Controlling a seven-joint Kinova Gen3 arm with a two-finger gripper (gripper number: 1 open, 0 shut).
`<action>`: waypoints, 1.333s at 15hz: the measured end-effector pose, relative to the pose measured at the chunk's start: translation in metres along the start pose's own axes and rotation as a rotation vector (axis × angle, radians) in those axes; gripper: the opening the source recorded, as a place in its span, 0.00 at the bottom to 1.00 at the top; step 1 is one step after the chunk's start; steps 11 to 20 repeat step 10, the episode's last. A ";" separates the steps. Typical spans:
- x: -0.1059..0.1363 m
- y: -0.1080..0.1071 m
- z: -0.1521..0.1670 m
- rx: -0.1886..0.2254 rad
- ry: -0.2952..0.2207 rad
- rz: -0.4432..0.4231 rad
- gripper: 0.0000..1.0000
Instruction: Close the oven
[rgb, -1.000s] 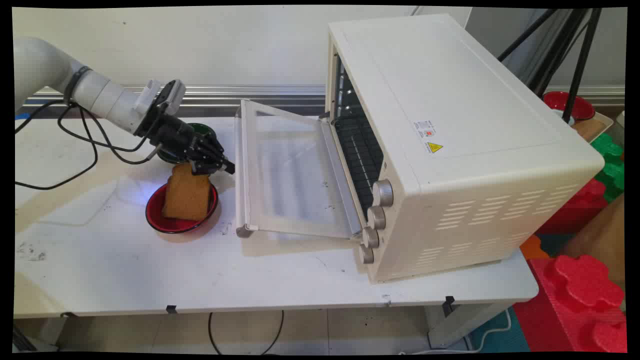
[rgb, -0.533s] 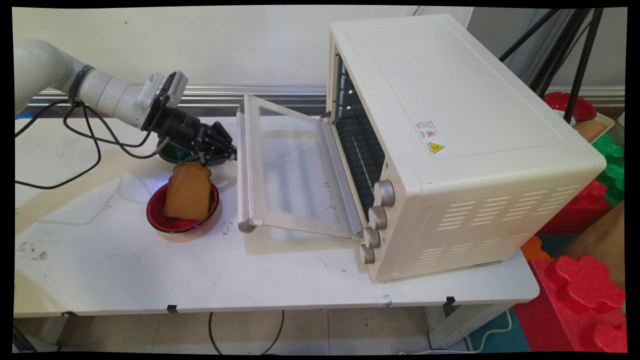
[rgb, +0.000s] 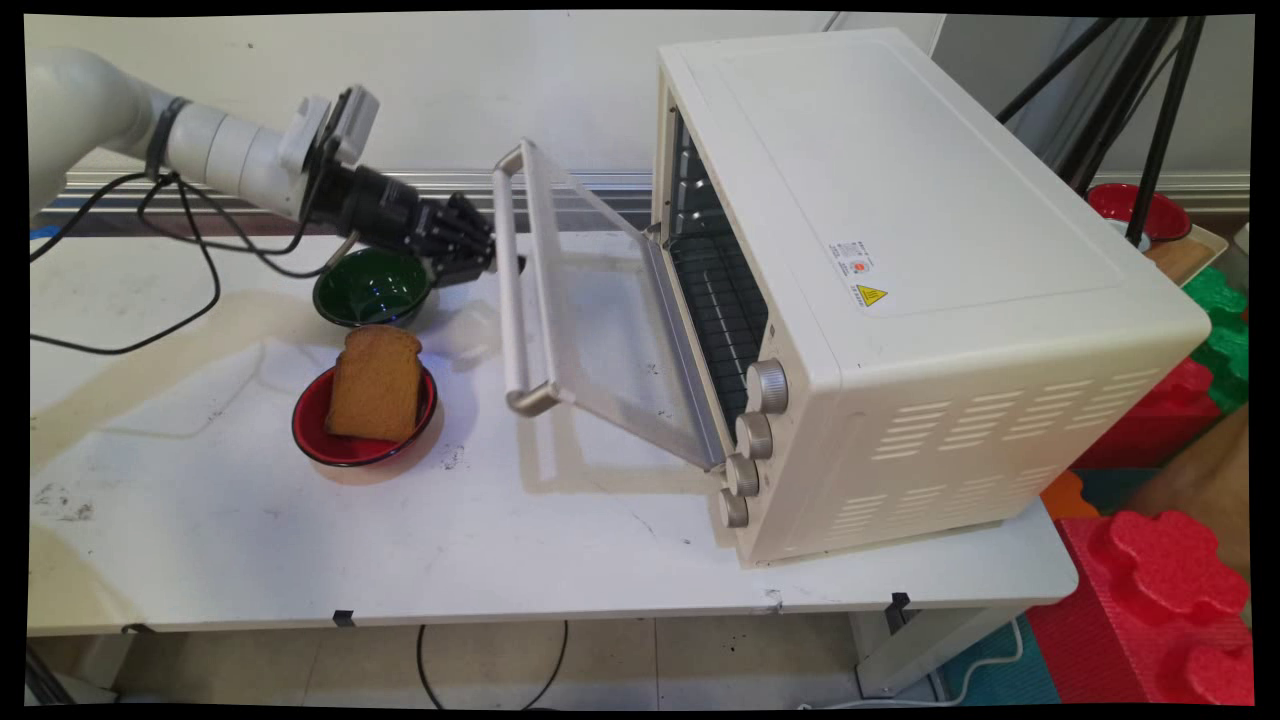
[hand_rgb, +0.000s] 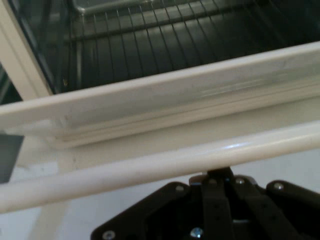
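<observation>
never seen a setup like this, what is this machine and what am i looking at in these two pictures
The machine is a white robot arm reaching in from the left, ending in a black gripper. The main view comes from a fixed camera looking down across a white table. The hand view comes from a camera on the arm's hand, looking along the gripper.

On the table stands a cream toaster oven with its glass door partly open and tilted. The gripper sits right under the door's handle bar, which crosses the hand view with the oven's wire rack beyond it. It grips nothing; the fingers look closed together.

Nearby are a green bowl and a red bowl holding a slice of toast.
</observation>
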 end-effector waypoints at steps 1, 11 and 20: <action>0.011 -0.004 0.004 0.005 0.025 0.006 0.00; 0.072 -0.020 0.049 0.021 0.138 0.008 0.00; 0.072 -0.020 0.049 0.021 0.138 0.008 0.00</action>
